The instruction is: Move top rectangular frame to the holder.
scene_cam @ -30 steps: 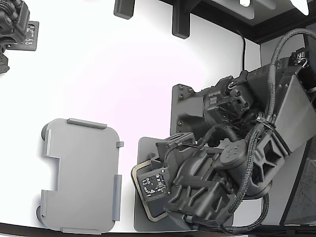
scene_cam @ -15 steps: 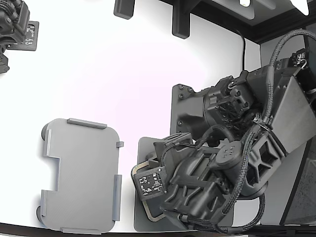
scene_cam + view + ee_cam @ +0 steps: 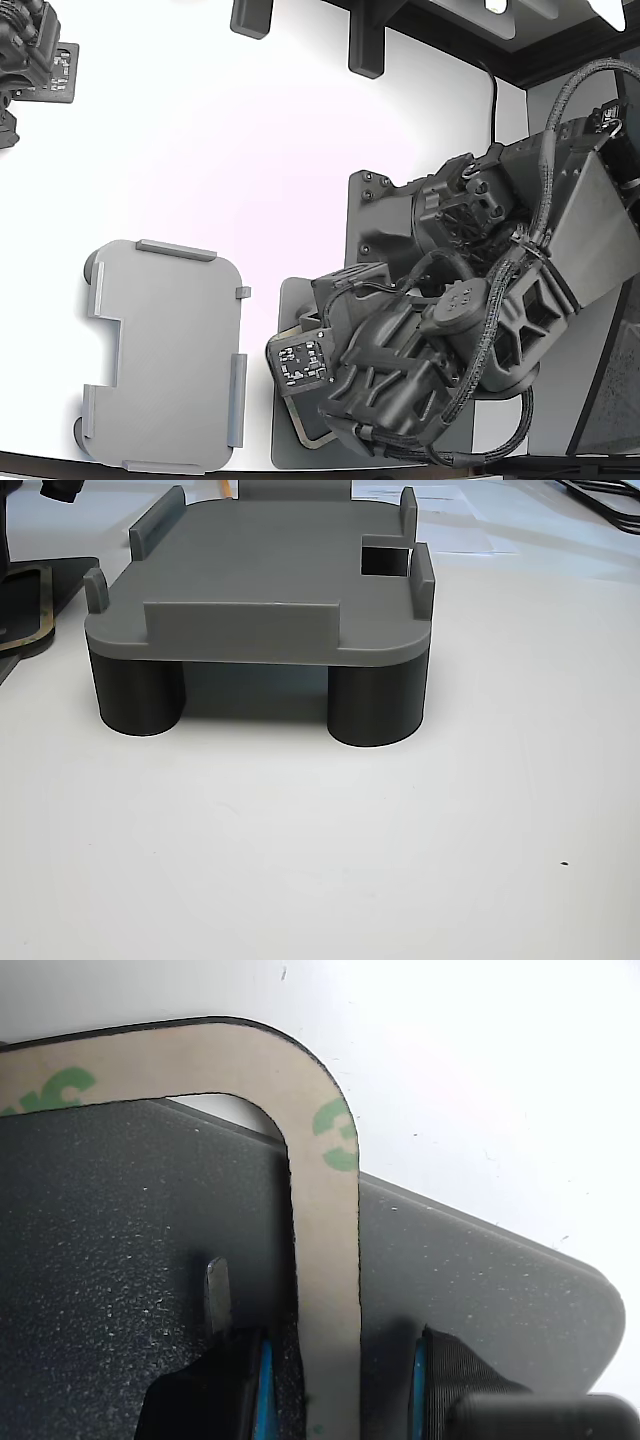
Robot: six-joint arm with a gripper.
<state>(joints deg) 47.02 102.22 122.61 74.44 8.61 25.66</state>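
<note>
I have the gripper point(image 3: 338, 1380) straddling one side bar of the frame point(image 3: 325, 1220), a blue-edged finger point(image 3: 262, 1385) on each side of the strip. The fingers sit close to the bar, but I cannot tell whether they are pinching it yet.

The frame lies on the dark mat point(image 3: 292, 300) at the exterior view's right, mostly hidden under the arm, with one corner overhanging the mat's edge. The holder point(image 3: 165, 355) stands empty to the left, well apart from the mat, raised on round legs with tabs along its rim.

My worry is the frame itself: it looks thin and floppy, so held by one bar it could sag or twist in transit. If it droops, a corner may catch a holder tab point(image 3: 415, 575) and land askew. A weak pinch could also let it slide out.
</note>
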